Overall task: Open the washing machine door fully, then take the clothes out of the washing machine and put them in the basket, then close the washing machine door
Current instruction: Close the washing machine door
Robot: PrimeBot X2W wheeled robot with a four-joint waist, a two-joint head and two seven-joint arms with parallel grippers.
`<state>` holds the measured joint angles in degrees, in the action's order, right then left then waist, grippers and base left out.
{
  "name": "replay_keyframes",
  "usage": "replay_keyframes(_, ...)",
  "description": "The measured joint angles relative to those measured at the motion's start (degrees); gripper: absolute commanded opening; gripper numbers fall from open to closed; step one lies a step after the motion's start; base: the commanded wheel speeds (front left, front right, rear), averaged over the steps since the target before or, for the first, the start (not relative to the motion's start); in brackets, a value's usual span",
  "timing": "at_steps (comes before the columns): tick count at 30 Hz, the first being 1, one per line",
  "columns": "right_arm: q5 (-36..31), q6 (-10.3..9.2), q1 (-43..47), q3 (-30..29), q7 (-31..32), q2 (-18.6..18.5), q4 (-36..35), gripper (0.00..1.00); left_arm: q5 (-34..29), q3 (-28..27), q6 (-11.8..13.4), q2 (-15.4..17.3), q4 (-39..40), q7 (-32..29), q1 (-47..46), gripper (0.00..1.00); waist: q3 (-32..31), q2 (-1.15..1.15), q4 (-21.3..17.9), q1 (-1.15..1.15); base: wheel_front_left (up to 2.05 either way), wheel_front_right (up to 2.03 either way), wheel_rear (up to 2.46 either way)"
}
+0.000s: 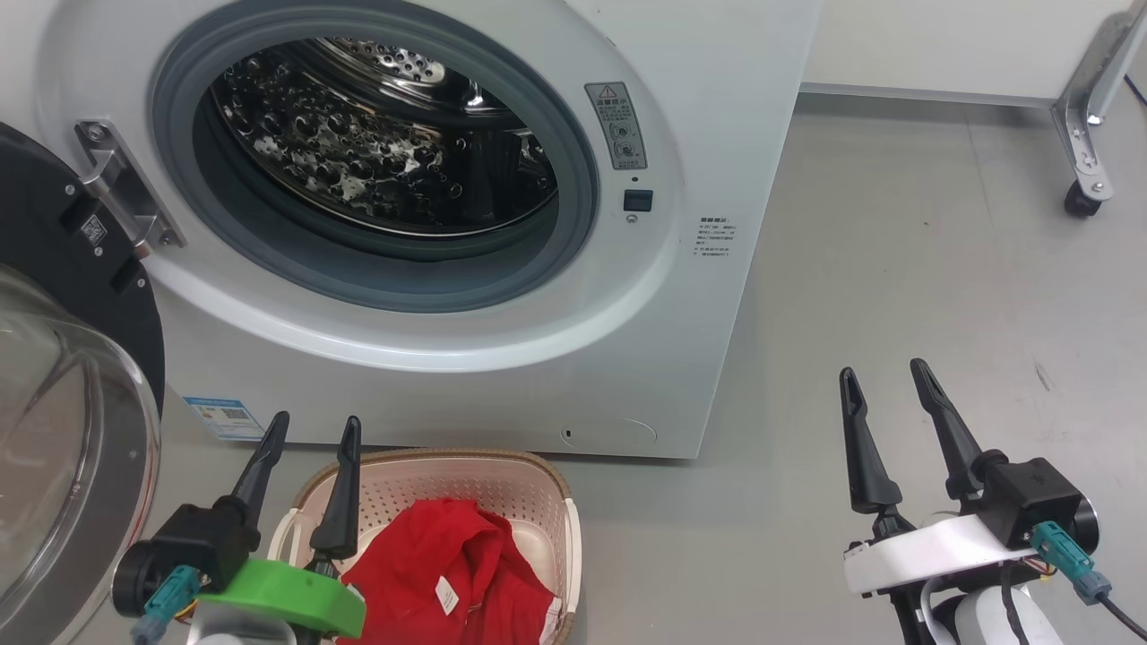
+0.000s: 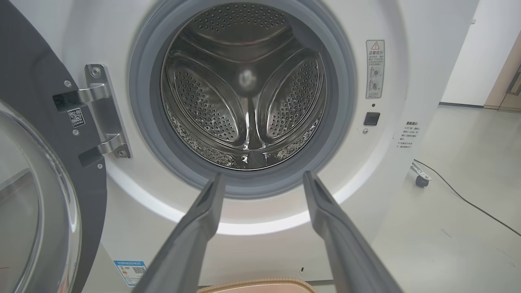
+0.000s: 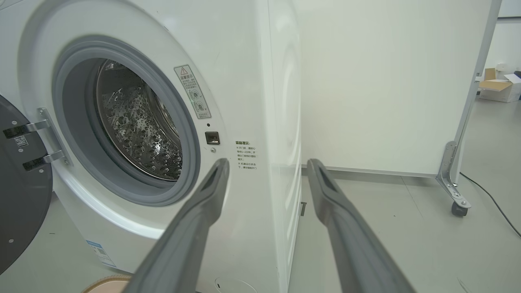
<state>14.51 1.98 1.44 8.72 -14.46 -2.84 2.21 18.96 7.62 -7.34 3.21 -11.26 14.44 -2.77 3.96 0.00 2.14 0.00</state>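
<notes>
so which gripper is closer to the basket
Left. The left gripper is right at the left rim of the basket; the right gripper is well off to its right, over the floor.

Looking straight at the washing machine point(image 2: 419, 40), round mouth wide open. Seeing into the shiny steel drum point(image 2: 244, 93), dotted with little holes, inside a grey rubber ring point(image 2: 146, 122). Holding the left gripper point(image 2: 263, 174) up before the ring's bottom edge, two dark fingers spread apart. Catching the washing machine door point(image 2: 40, 162) at the left, standing open on its silver hinge point(image 2: 103, 110). Peeking at the basket point(image 2: 256, 282), just its brown rim, at the very bottom. Spotting a blue sticker point(image 2: 130, 270) low on the white front.
</notes>
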Motion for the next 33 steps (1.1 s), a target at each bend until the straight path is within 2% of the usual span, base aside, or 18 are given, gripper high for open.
replay_keyframes(17, -0.08, 0.48, 0.03, 0.01, 0.01, 0.03, 0.16, 1.00, 0.00, -0.09, 0.00, -0.16, -0.05, 0.00, 0.75, 1.00, -0.55, 0.00, -0.26, 0.00, -0.45, 0.45, 0.00)
replay_keyframes(33, -0.45, 0.92, 0.22, 0.12, 0.00, 0.05, 0.55, 1.00, -0.23, 0.44, 0.00, -0.32, 0.08, 0.00, 1.23, 1.00, -0.87, 0.00, -0.17, 0.00, -1.12, 1.12, 0.00)
